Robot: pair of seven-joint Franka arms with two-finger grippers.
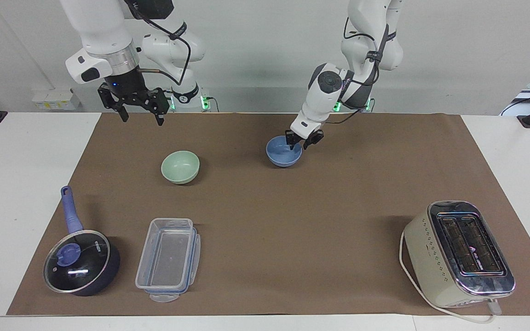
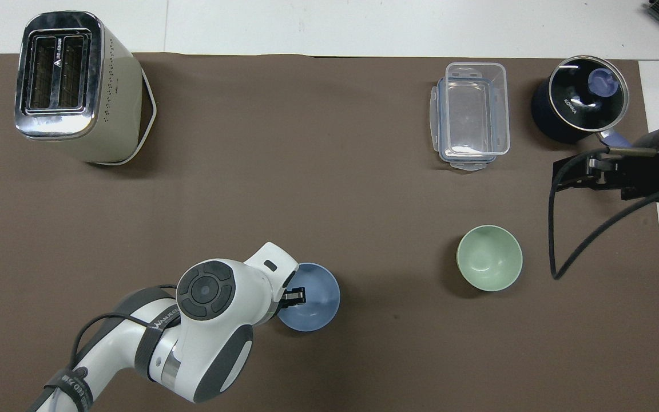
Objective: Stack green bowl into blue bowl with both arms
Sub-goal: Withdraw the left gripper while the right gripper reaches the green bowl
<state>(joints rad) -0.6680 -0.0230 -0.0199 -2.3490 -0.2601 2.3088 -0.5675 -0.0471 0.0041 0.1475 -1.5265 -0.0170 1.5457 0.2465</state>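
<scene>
The blue bowl (image 1: 283, 156) stands upright on the brown mat, near the robots' edge; it also shows in the overhead view (image 2: 315, 297). My left gripper (image 1: 302, 141) is at its rim on the side toward the left arm's end, fingers apart, one inside the bowl and one outside (image 2: 292, 296). The green bowl (image 1: 180, 166) stands upright and empty on the mat toward the right arm's end (image 2: 489, 257). My right gripper (image 1: 141, 118) hangs open and empty in the air over the mat, well above the green bowl.
A cream toaster (image 1: 458, 253) (image 2: 72, 86) stands farthest from the robots at the left arm's end. A clear plastic container (image 1: 168, 259) (image 2: 472, 114) and a dark blue lidded saucepan (image 1: 81, 269) (image 2: 581, 97) stand far out at the right arm's end.
</scene>
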